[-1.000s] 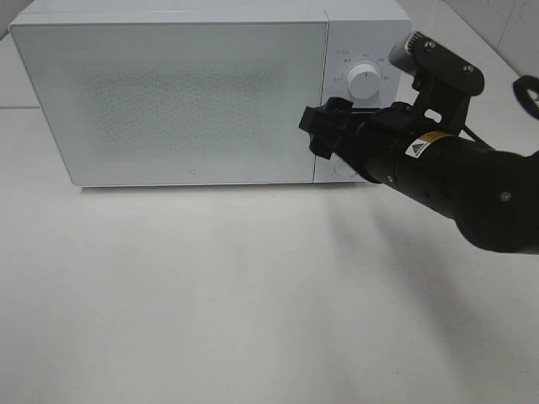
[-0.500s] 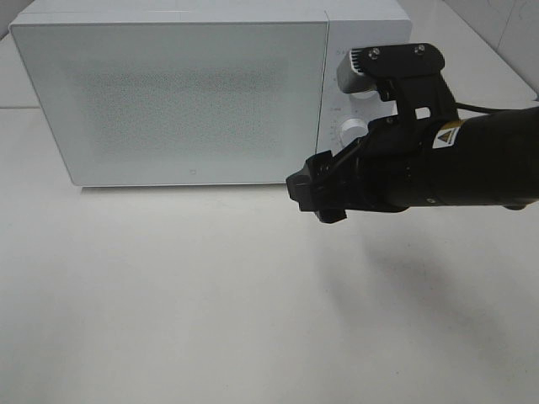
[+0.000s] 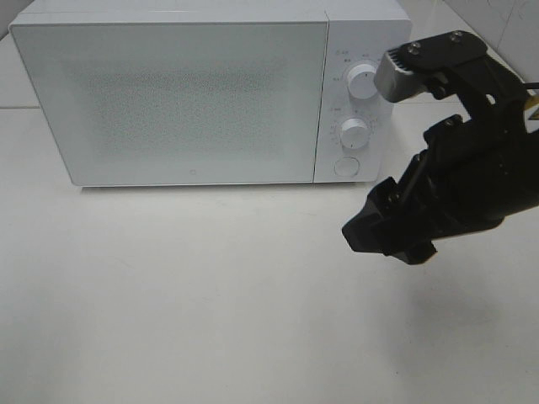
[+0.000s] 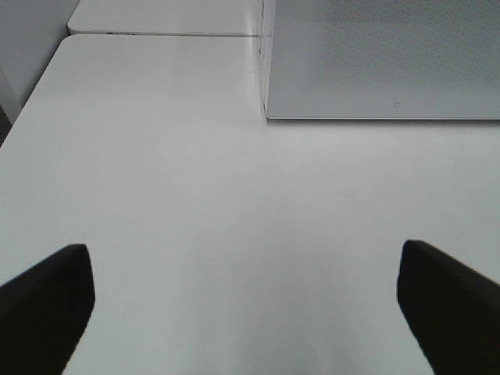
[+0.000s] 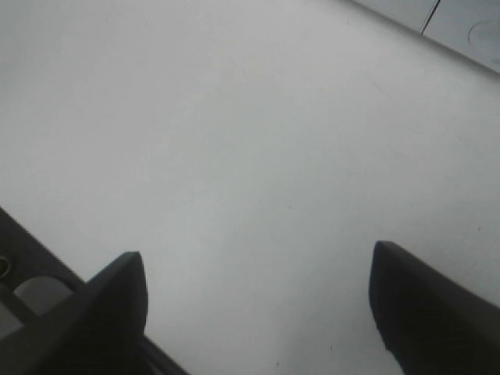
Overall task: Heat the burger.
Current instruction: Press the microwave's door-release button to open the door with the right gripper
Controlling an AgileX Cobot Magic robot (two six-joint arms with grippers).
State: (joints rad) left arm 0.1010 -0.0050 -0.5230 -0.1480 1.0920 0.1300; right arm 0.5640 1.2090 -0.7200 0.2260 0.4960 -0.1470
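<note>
White on white: a bare table (image 3: 210,320) carries a white microwave (image 3: 168,93) with its frosted door (image 3: 168,97) shut. The burger shows in no view. Whether it sits behind that door cannot be told, since the panel gives nothing away.

The black right arm (image 3: 480,168) reaches in from the right. The right gripper (image 3: 389,236) hangs over the table in front of the control panel, near it but touching nothing. Its jaws stand well apart and hold nothing, as its own wrist view confirms. The left gripper (image 4: 246,305) appears only in its own wrist view, spread wide and empty over bare table, facing the microwave's front corner.

The upper knob (image 3: 362,82), lower knob (image 3: 354,133) and round button (image 3: 345,167) are all unobstructed. With the door shut, the work looks to be at the controls. If heating has yet to start, the next move calls for squaring the right gripper to a knob and closing on it. Nothing lies in its path.
</note>
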